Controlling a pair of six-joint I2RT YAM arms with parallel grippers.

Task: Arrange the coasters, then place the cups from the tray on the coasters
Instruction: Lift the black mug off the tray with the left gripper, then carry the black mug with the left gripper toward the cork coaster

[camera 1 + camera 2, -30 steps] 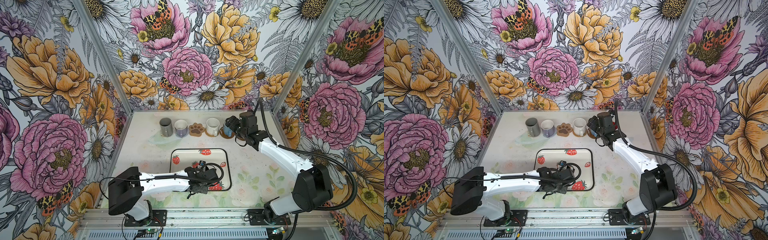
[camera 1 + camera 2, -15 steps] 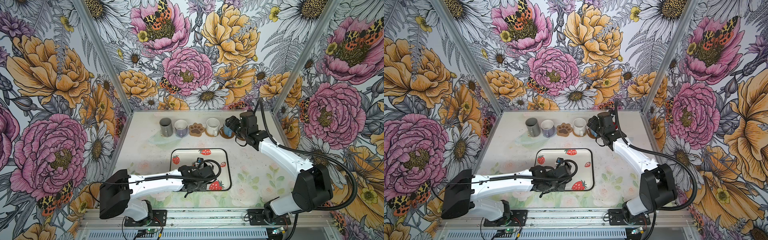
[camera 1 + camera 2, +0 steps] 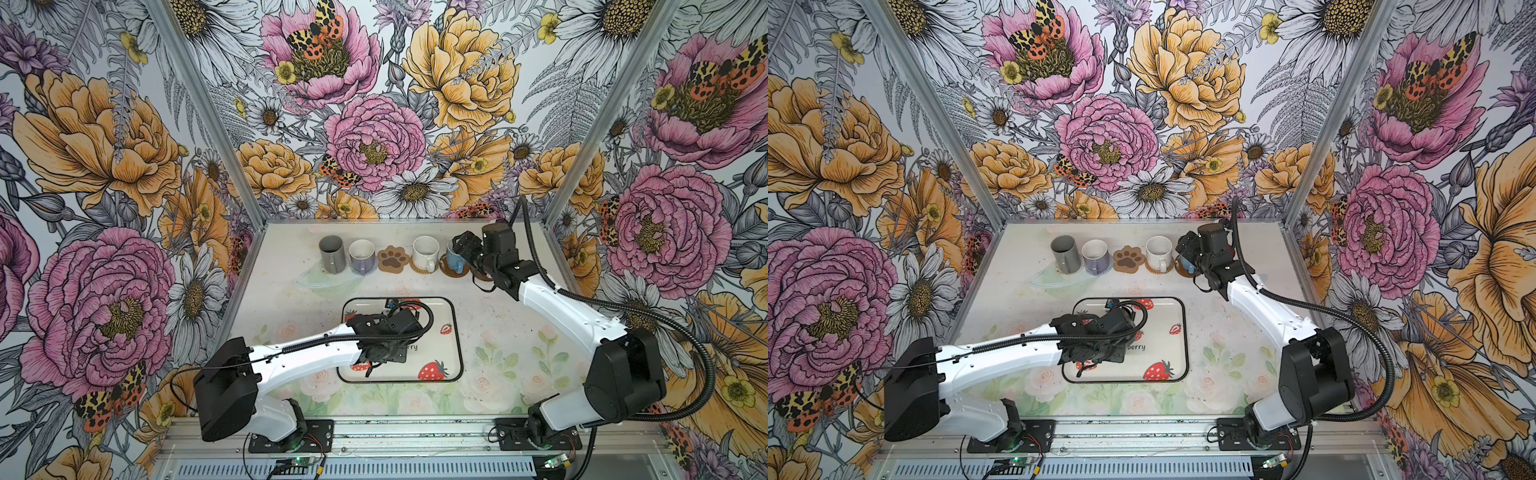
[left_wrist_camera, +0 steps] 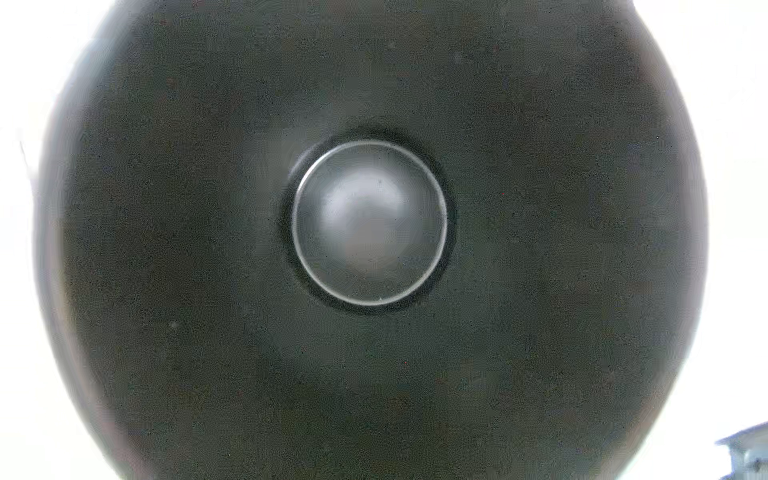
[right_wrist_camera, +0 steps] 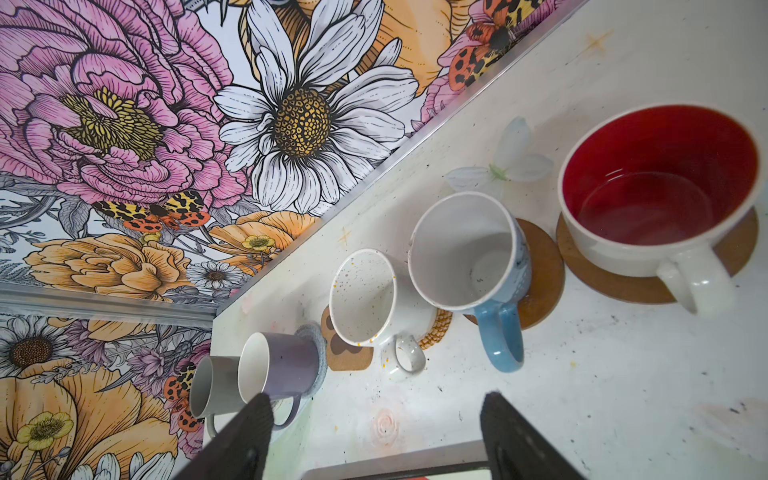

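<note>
Only the right wrist view shows the red-inside cup (image 5: 660, 178), far right on a brown coaster (image 5: 615, 286). Only the left wrist view shows the black cup (image 4: 166, 249), at the tray (image 3: 436, 349). Six cups (image 5: 361, 299), five coasters (image 5: 436, 332); paw coaster (image 3: 392, 258) bare. Right gripper (image 5: 376, 399) wide, empty. Left gripper (image 3: 384, 338): fingers hidden, cannot tell.

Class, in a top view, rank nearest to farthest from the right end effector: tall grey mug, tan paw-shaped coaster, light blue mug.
1. Light blue mug, beside the right end effector.
2. Tan paw-shaped coaster, mid-row.
3. Tall grey mug, row's left end.
</note>
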